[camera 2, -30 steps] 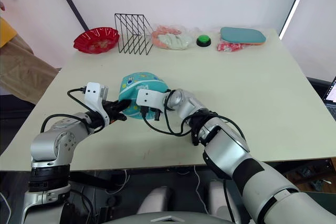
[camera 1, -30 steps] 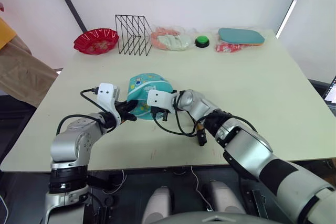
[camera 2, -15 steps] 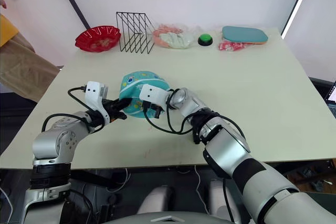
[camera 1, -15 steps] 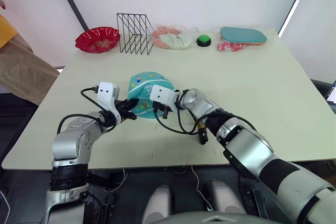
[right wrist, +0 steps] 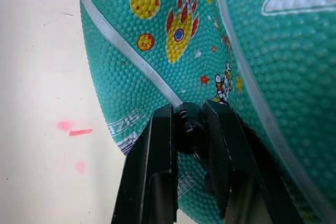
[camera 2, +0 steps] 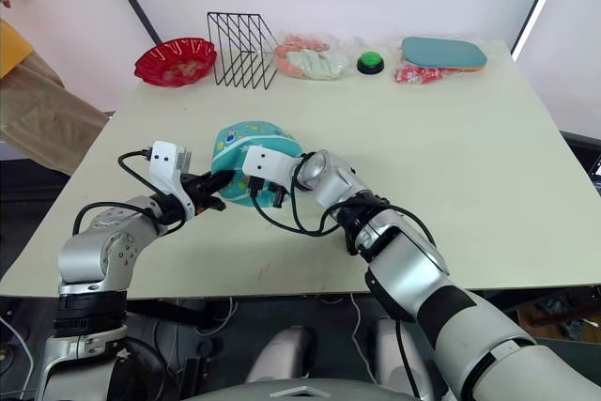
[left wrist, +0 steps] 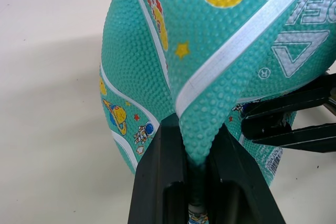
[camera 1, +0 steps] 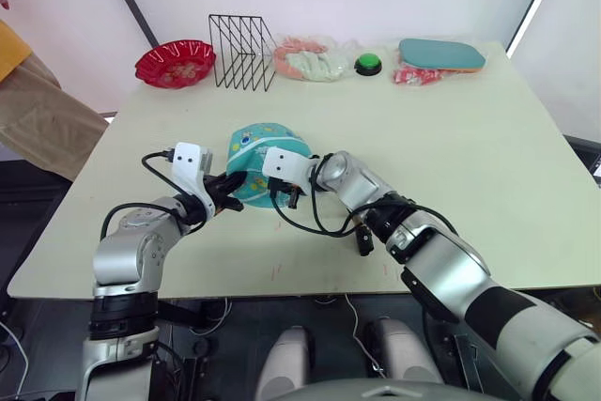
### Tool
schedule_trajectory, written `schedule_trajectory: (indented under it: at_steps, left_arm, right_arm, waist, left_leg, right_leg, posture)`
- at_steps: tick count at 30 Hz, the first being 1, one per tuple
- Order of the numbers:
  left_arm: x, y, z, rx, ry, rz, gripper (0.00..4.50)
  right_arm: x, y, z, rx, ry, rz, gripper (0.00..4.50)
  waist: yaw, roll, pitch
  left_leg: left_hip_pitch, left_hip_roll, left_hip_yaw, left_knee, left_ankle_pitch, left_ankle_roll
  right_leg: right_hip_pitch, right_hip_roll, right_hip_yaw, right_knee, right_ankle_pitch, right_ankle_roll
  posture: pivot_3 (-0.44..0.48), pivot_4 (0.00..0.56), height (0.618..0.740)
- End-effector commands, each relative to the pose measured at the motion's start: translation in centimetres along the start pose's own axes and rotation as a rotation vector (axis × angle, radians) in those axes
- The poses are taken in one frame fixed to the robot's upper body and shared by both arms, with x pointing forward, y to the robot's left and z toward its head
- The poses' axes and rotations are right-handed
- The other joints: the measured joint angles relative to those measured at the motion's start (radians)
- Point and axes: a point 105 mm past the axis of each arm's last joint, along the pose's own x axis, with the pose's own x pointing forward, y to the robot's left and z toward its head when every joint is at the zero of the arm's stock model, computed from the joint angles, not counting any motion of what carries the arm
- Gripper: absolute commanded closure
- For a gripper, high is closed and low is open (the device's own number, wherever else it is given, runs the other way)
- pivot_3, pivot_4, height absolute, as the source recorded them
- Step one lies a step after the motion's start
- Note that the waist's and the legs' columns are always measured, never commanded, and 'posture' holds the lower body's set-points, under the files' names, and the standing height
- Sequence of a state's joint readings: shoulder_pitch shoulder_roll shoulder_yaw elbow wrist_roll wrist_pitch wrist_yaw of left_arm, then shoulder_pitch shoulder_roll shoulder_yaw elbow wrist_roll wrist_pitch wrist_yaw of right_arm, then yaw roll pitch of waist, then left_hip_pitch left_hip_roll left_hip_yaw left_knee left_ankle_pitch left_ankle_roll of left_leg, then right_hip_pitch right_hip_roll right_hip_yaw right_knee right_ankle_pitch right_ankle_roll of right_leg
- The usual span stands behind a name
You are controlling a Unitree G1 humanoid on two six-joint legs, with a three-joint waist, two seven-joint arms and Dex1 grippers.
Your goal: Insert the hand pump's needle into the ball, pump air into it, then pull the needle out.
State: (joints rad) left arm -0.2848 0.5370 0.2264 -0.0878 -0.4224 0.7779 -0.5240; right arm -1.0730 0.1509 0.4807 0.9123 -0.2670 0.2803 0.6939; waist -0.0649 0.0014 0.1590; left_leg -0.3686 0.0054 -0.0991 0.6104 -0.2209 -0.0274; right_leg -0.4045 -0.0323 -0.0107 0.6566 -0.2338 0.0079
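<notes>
The teal ball (camera 1: 264,159), limp and folded, sits on the table's middle. My left gripper (left wrist: 197,132) is shut on a fold of the ball (left wrist: 210,51) at its near left side. My right gripper (right wrist: 187,115) is shut on the needle's black fitting (right wrist: 189,128), which is pressed against the ball (right wrist: 173,35); the metal pin is hidden. A thin black hose (camera 1: 315,225) loops from there to the hand pump (camera 1: 361,238), which lies on the table mostly hidden beneath my right forearm. In the head views the two grippers (camera 1: 233,197) (camera 1: 282,196) stand close together at the ball's near side.
Along the far edge stand a red bowl (camera 1: 175,62), a black wire rack (camera 1: 241,39), a plastic bag (camera 1: 308,58), a green button (camera 1: 368,65) and a flat teal case (camera 1: 441,53). A person (camera 1: 33,105) stands beyond the table's left side.
The camera has tilted a little, shifting the whole picture. Both grippers keep their holds at the ball with no clear move of their own.
</notes>
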Motion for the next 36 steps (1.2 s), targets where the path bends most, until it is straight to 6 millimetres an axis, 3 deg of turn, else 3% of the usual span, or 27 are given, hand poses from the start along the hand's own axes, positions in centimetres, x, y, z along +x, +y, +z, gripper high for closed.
schedule_trajectory:
  at_steps: [1,4,7,14,21,27,36]
  left_arm:
    - [1.0,-1.5,-1.8,-0.013,0.073,-0.054,4.5]
    - [1.1,-1.3,-1.7,-0.007,0.074,-0.047,4.5]
    - [1.1,-1.2,-1.6,-0.007,0.074,-0.043,4.5]
    - [1.1,-1.3,-1.2,-0.003,0.067,-0.046,4.5]
    - [1.1,-1.5,-0.6,0.008,0.049,-0.054,4.5]
    - [0.9,-1.4,0.0,0.016,0.032,-0.053,4.5]
    - [0.6,-0.9,0.2,0.029,0.023,-0.052,4.5]
  right_arm:
    - [-0.2,0.3,1.1,-0.009,-0.036,0.002,2.53]
    - [-2.0,-1.0,1.8,-0.002,-0.072,-0.032,1.4]
    - [-3.4,-1.5,2.1,-0.003,-0.091,-0.042,1.4]
    - [-8.9,-1.2,3.3,0.037,-0.21,-0.021,1.4]
    - [-14.3,-0.7,3.8,0.024,-0.325,-0.024,1.4]
    - [-21.1,0.0,1.6,0.023,-0.406,-0.077,1.4]
    - [-27.4,1.4,-1.8,0.081,-0.419,-0.166,1.4]
  waist:
    - [0.006,0.0,0.003]
    - [0.009,0.0,0.004]
    - [0.025,-0.002,0.011]
    - [0.041,-0.004,0.014]
    - [0.05,-0.004,0.015]
    - [0.056,-0.007,0.018]
    - [0.054,-0.011,0.023]
  left_leg:
    - [-0.002,0.0,0.0,0.0,0.0,0.0]
    - [-0.012,-0.001,0.0,0.001,0.005,0.001]
    - [-0.015,-0.001,-0.001,0.001,0.01,-0.005]
    - [-0.028,-0.004,-0.003,0.001,0.01,-0.005]
    - [-0.03,-0.003,-0.007,0.001,0.01,-0.005]
    - [-0.031,-0.004,-0.007,0.001,0.01,-0.005]
    - [-0.031,-0.003,-0.004,0.0,0.01,-0.005]
  right_leg:
    - [-0.001,-0.001,-0.001,0.0,0.0,0.0]
    - [-0.008,0.001,-0.004,0.001,0.0,0.0]
    - [-0.01,0.001,-0.005,0.002,0.0,0.0]
    - [-0.015,0.0,-0.012,-0.007,0.003,0.005]
    - [-0.014,0.0,-0.018,-0.01,0.003,0.005]
    - [-0.012,-0.002,-0.02,-0.015,0.003,0.005]
    - [-0.012,-0.001,-0.02,-0.015,0.003,0.005]
  posture:
    - [0.0,0.15,0.74]
    - [0.0,0.15,0.74]
    - [0.0,0.15,0.74]
    - [0.0,0.15,0.74]
    - [0.0,0.15,0.74]
    - [0.0,0.15,0.74]
    - [0.0,0.15,0.74]
